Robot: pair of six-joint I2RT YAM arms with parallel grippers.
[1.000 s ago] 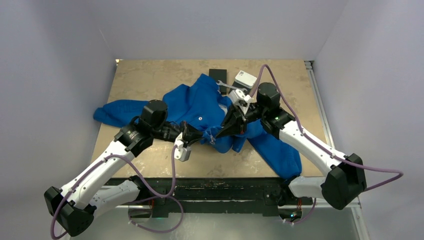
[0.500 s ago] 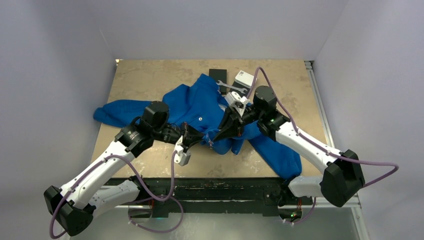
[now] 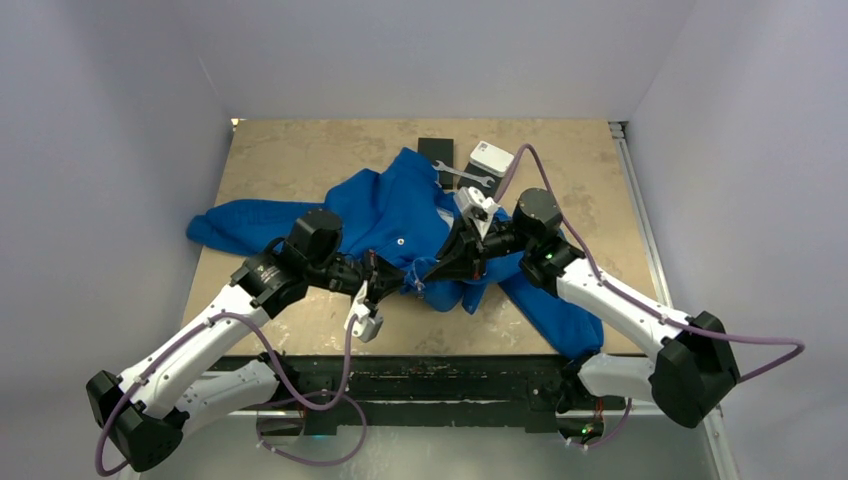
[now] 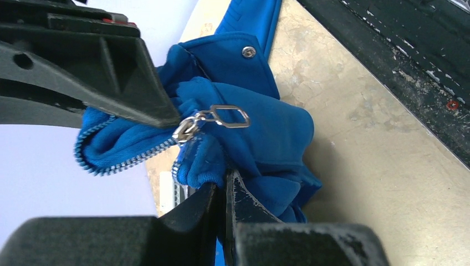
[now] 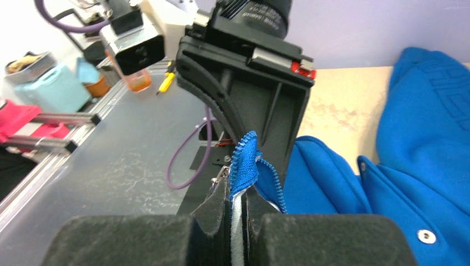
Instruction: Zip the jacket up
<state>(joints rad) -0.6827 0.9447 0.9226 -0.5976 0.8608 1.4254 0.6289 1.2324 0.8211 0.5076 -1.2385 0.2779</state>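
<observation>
A crumpled blue jacket [image 3: 395, 205] lies on the table [image 3: 290, 150]. The left gripper [image 3: 393, 277] pinches its hem. The right gripper [image 3: 430, 272] clamps the zipper tape [image 5: 244, 160] beside the slider [image 4: 186, 131], likely to stretch it taut for zipping.

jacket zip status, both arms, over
Left gripper shut on jacket fabric. Right gripper shut on zipper edge. Zipper pull hangs ungripped. Wrench far side, away from grippers.

No text can be read outright. In the right wrist view, the black motor housing [image 5: 260, 12] at top centre bears small white print, too blurred to read. The jacket [image 5: 404, 166] shows embossed lettering near the right edge, also illegible.
</observation>
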